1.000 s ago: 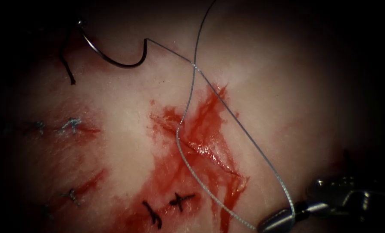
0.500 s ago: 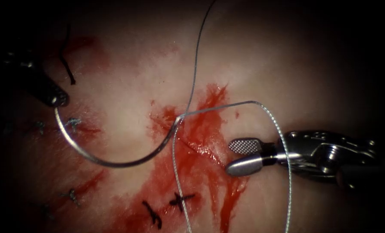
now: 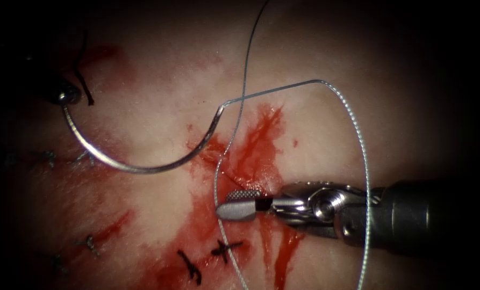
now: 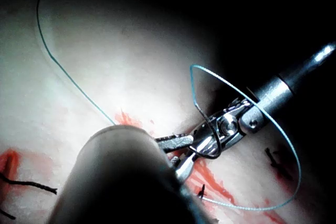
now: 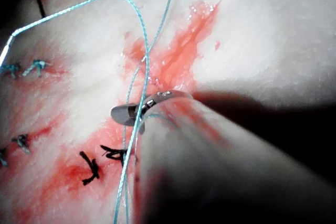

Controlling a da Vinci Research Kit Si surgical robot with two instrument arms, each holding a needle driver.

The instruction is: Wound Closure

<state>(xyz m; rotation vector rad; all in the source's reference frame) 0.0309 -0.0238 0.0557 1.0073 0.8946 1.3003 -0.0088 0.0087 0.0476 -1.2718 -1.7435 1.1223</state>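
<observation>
A bench suturing scene on pork tissue; the left tool sits at the dim far-left edge of the endoscope view, its jaws closed on one end of the curved needle, apparently the pointed end; from that grip the needle sweeps down and round toward the cut, lying clear above the surface and not in the tissue, its other end, where the thread joins, hanging just above and left of the right tool's tip; the right tool reaches in from the right and rests over the cut, amid the red fluid, jaws parted a little and holding nothing; one strand of thread runs down just off its tip, and a wide loop arcs from the needle's end over and down in front of its wrist; compared with half a second ago, this tool has moved leftward and lower, and the needle's threaded end has risen; the step in hand looks like managing slack thread after a stitch; the next move calls for a clean hold on the strand beside the open jaws without snagging the loop; two dark knotted stitches lie below the right tool's tip.
</observation>
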